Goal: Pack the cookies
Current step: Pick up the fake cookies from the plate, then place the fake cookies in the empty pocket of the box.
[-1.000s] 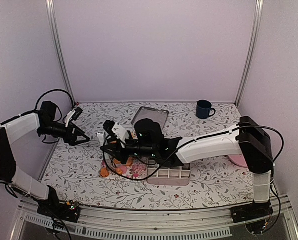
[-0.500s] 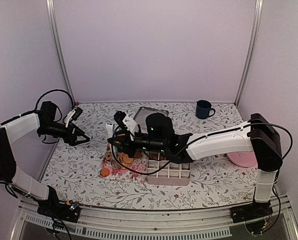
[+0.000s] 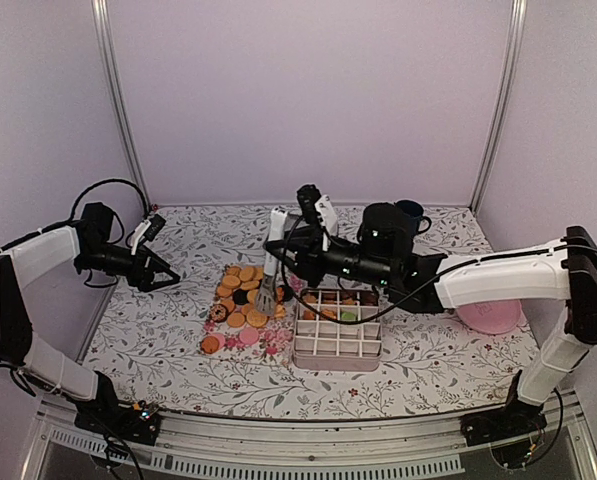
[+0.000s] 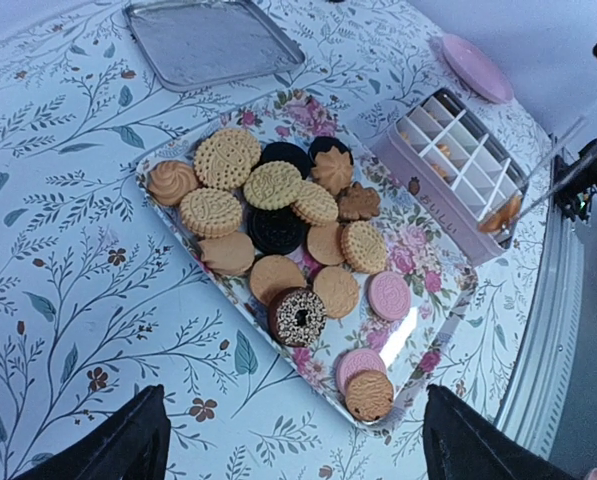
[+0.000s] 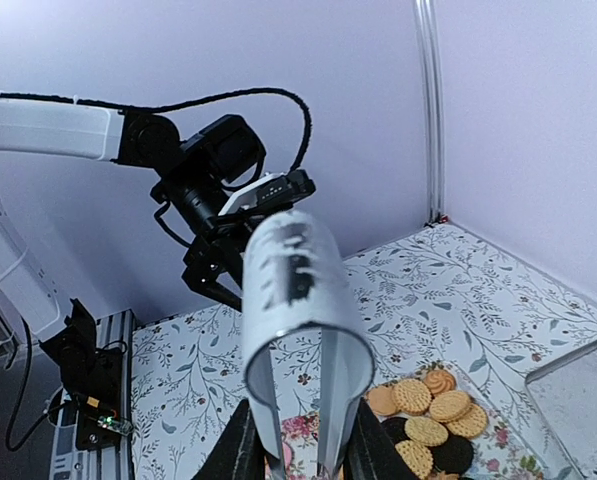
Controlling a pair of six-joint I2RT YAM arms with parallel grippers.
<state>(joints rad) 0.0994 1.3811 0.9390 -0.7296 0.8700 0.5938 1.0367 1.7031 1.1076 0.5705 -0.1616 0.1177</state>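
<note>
Left gripper (image 3: 165, 279) hangs spread wide over the table's left, facing the floral rectangular tray (image 4: 156, 166) that holds the round orange, dark and pink cookies (image 4: 278, 225). Right arm reaches across centre, right gripper (image 5: 300, 452) clamping looped white metal tongs (image 5: 293, 290). Only on the left wrist view do I see an orange piece (image 4: 502, 213) in the tong tips, by the pink gridded box (image 4: 440, 212).

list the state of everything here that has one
left gripper, jaws open, empty
right gripper, jaws shut on tongs
tongs, pinching an orange cookie, lifted
divided box, uncovered, a few cells filled
floral tray, loaded with cookies
pink plate, empty
grey tray, empty
blue mug, upright
</note>
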